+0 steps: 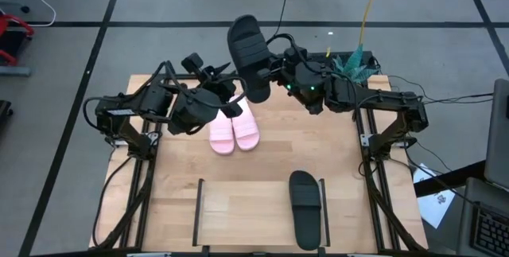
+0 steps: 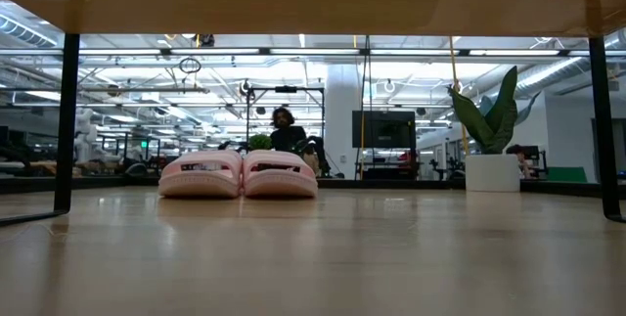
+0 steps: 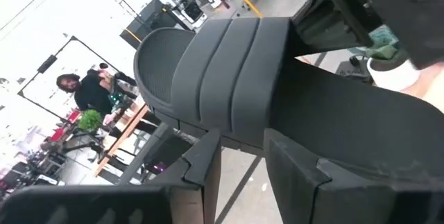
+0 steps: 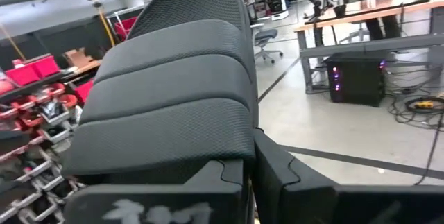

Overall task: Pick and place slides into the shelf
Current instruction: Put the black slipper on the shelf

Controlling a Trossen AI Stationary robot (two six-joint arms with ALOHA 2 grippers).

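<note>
While both arms meet over the far edge, the worktop carries the following, largest first.

Shelf: light board at the near edge, black rails at its two ends. One black slide lies on it just inside the right-hand rail, lengthwise, touching no other slide.

Pink pair: two slides side by side and touching, mid-worktop beyond the shelf, well apart from it. Low view shows both flat on the worktop, with a potted plant at its far right and a seated person in the room behind.

Raised black slide: held in the air above the far edge, clear of the worktop, between the two arms, strap side up.

Right pincer: clamped on the raised black slide; its wrist view shows both fingers pressed against the slide just under the strap.

Left pincer: just beside the same slide, above the pink pair. Its fingers lie against the slide's edge in its wrist view; cannot tell whether they grip it.
</note>
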